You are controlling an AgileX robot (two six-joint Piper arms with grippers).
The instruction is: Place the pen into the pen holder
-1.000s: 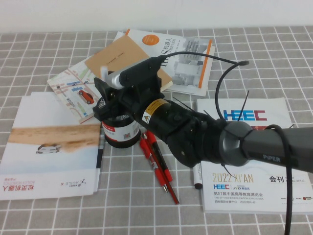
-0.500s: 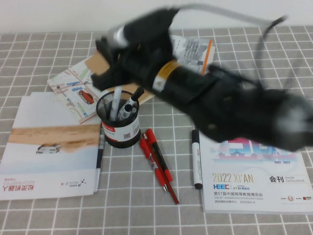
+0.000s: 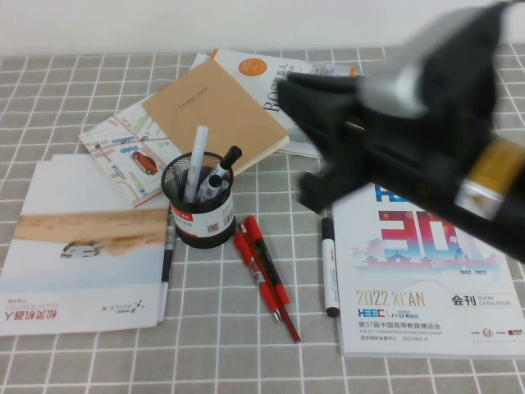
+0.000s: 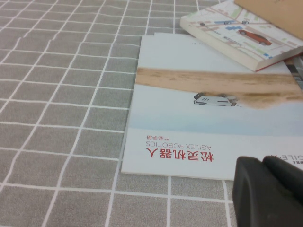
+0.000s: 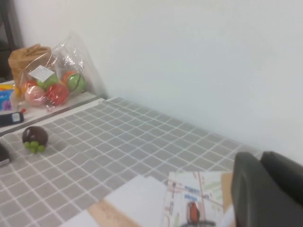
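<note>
Pen [image 3: 196, 162] stood in the QR-labelled pen holder [image 3: 199, 213]

The right gripper [image 3: 316, 139], grip unclear, had lifted away rightward over the "2022 XI'AN" catalogue [image 3: 426, 287]; the left gripper [image 4: 270, 191] hovered by the "AGILEX ROBOTICS" brochure [image 4: 189, 127].

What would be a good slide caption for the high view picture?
White pen standing in the mesh pen holder, right gripper raised to its right; left gripper unseen here.
</note>
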